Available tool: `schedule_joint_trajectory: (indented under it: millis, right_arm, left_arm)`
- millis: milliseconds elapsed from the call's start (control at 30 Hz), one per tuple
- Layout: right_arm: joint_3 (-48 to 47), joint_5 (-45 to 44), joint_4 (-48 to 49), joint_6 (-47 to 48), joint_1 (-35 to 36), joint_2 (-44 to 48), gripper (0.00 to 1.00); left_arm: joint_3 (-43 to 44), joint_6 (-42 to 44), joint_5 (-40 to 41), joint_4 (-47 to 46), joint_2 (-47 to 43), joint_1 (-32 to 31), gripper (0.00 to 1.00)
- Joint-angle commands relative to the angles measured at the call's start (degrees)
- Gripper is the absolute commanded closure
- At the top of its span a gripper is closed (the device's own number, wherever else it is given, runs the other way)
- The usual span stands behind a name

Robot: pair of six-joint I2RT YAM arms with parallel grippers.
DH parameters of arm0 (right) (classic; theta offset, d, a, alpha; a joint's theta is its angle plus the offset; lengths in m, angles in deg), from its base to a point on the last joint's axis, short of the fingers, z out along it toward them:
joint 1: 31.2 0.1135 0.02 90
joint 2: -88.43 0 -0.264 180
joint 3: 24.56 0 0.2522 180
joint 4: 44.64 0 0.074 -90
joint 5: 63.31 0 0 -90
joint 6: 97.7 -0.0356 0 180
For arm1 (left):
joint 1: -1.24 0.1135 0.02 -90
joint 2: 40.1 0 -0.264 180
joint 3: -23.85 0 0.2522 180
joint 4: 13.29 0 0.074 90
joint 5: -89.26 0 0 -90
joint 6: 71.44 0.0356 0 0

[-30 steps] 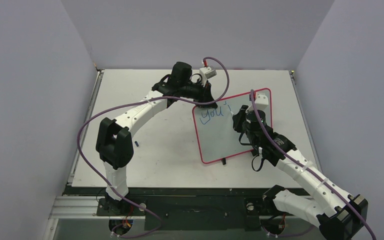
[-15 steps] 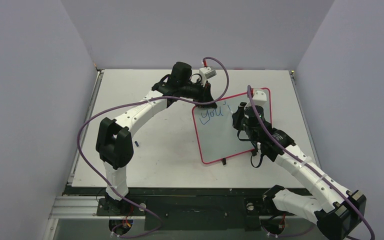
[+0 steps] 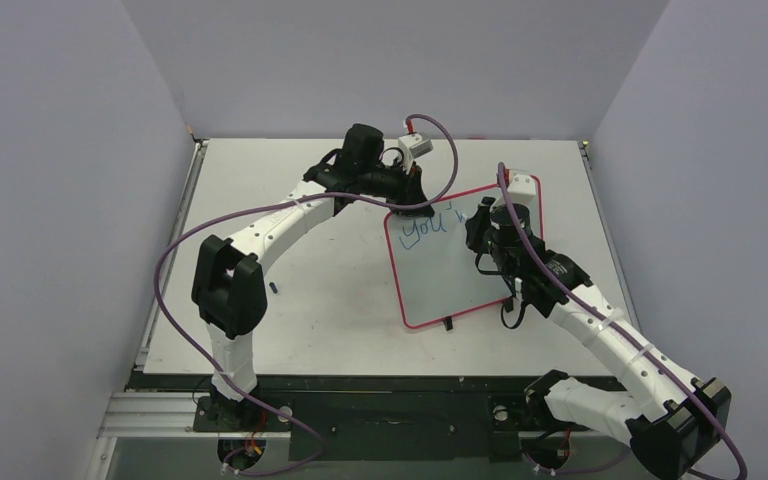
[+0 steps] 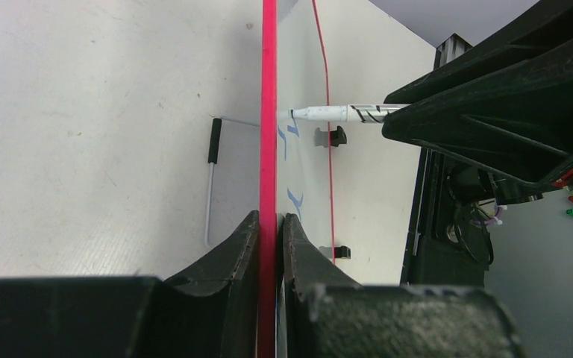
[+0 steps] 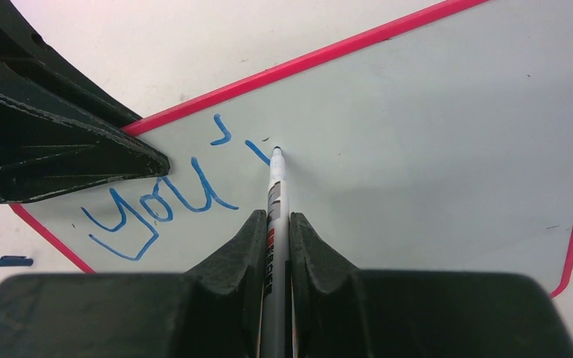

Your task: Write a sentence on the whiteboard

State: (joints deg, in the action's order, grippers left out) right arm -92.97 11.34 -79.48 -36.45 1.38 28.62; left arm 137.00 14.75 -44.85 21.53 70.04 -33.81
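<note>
The right gripper (image 5: 274, 220), jaws pinched on the pen (image 5: 277, 179), has climbed up the whiteboard (image 3: 450, 275), its tip at a new stroke beside the sentence (image 5: 163, 209) near the top edge, which the left gripper (image 4: 270, 220) stays clamped on.

whiteboard (image 5: 433, 127): glossy, smooth white face.
frame (image 4: 269, 112): pink-red, smooth, looks plastic; pinched by left gripper (image 4: 270, 220).
pen (image 5: 277, 179): smooth white barrel, plastic-looking, clamped in right gripper (image 5: 277, 218).
fingers (image 4: 231, 253): matt black, grainy.
table (image 4: 82, 112): matt white, finely textured, beside left fingers.

Whiteboard (image 5: 433, 127) w/ pink frame, blue sentence (image 5: 160, 209)
</note>
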Motion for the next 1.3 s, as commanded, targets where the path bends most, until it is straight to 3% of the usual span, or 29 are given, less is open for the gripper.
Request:
schedule_joint_trajectory:
  millis: [0,500,800,1267]
  right_arm:
    - [-2.1,0.1,2.9,0.8,-1.0,-1.5,1.0]
    - [-3.4,1.6,2.3,2.0,-4.3,1.1,1.0]
    - [1.1,5.3,2.2,0.5,-7.8,7.8,1.0]
    - [5.0,8.5,4.9,-1.4,-8.1,7.1,1.0]
  left_arm:
    - [1.2,3.5,-3.1,2.4,-1.0,-1.8,1.0]
    - [1.4,3.5,-3.1,2.5,-0.5,-1.8,1.0]
    - [1.7,3.5,-2.8,2.8,-0.5,-1.7,1.0]
    - [2.2,3.5,-2.7,3.4,-0.3,-1.7,1.0]
